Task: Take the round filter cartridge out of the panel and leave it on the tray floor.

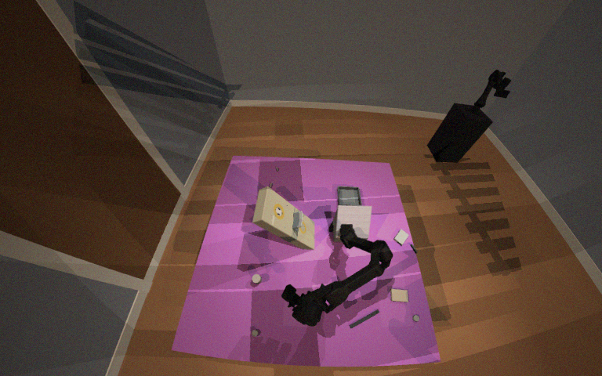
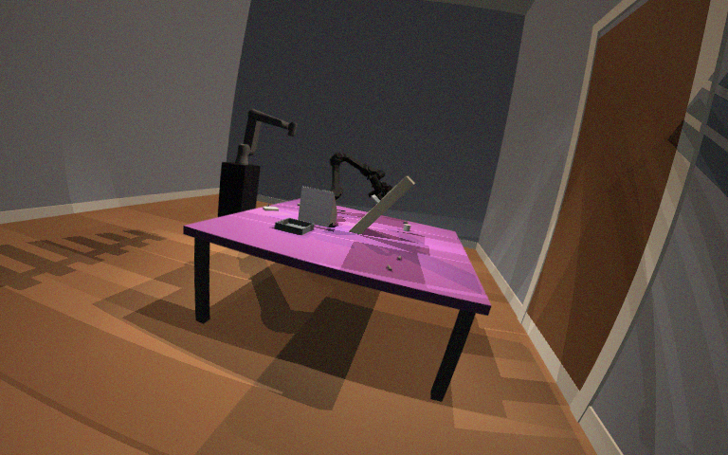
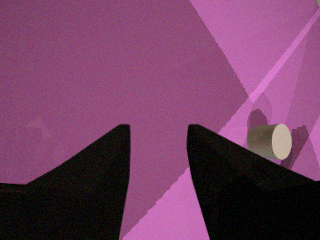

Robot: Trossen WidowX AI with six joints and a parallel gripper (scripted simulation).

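Narrowed but not pressed together, the end effector (image 3: 159, 135) pinches nothing, its dark fingers hovering over the purple surface (image 1: 222, 319) near a small tan cylinder (image 3: 271, 142). Beyond it, the slanted service panel (image 1: 266, 208) holds the filter cartridge (image 1: 278, 210) (flush in its face). A dark tray (image 1: 348, 195) lies beside the panel. The arm (image 1: 355, 276) is sharply bent.

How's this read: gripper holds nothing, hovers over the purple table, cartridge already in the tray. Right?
Wrong on the cartridge: the top view shows it seated in the service panel, not in the tray. The rest holds: gripper holds nothing, over the purple table.
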